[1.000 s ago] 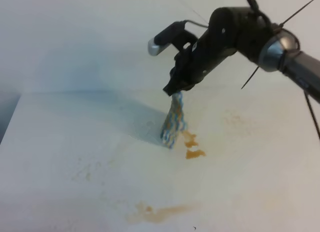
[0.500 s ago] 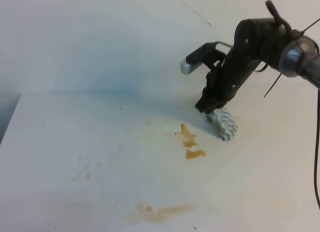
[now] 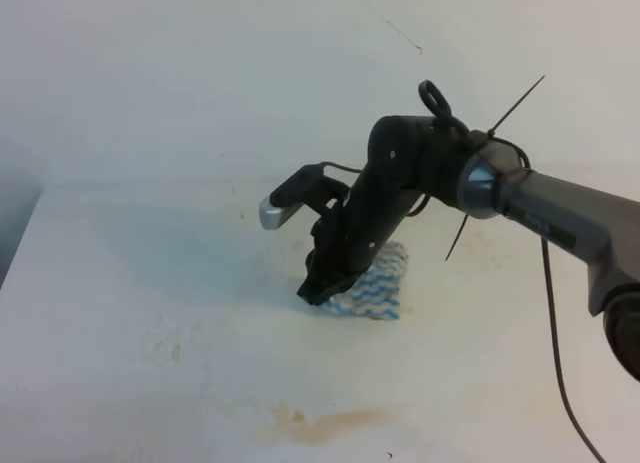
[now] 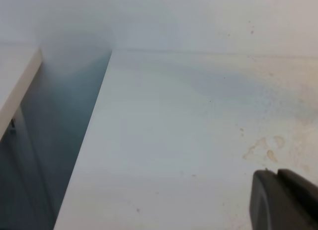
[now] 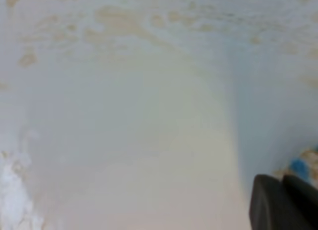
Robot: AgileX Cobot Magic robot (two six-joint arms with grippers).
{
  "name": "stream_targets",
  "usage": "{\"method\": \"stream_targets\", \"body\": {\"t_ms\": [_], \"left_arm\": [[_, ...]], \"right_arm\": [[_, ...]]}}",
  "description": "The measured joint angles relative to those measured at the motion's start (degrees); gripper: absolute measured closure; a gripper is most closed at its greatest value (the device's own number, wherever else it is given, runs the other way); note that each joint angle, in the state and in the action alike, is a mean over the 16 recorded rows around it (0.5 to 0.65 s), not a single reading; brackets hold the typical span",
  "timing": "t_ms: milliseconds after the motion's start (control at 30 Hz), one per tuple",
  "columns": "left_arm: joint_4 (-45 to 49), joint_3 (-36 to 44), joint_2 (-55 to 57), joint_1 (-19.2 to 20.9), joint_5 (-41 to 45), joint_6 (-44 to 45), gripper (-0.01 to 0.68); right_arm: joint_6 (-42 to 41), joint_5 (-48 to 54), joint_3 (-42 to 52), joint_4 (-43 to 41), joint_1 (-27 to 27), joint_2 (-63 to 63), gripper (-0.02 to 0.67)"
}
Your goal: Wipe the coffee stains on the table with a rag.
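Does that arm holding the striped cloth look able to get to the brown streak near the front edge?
Probably yes. The right arm's fingers press the rag onto the table, and only bare tabletop lies between it and that coffee streak.

Broad, flat, matte white tabletop (image 3: 120,283), with faint tan marks scattered over its surface. Lying on it: one small thin cloth rag with blue and white wavy stripes (image 3: 378,291), spread flat near the middle; one amber-brown, ragged-edged coffee stain (image 3: 315,424) near the front edge, well apart from the rag; fainter tan specks (image 3: 172,349) towards the left.
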Motion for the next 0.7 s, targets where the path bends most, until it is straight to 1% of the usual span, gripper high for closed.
{"method": "stream_targets", "body": {"t_ms": [200,400,567,700], "left_arm": [[0.0,0.0,0.0,0.0,0.0,0.0,0.673],[0.0,0.0,0.0,0.0,0.0,0.0,0.673],[0.0,0.0,0.0,0.0,0.0,0.0,0.673],[0.0,-0.13,0.11,0.0,0.06,0.0,0.673]], "right_arm": [[1.32,1.44,0.01,-2.12,2.49,-2.51,0.632],[4.35,1.69,1.6,-5.15,2.85,-7.82,0.632],[6.99,-2.2,7.44,-6.32,2.56,-14.15,0.632],[6.55,-6.93,15.35,-4.24,2.44,-19.52,0.632]]}}
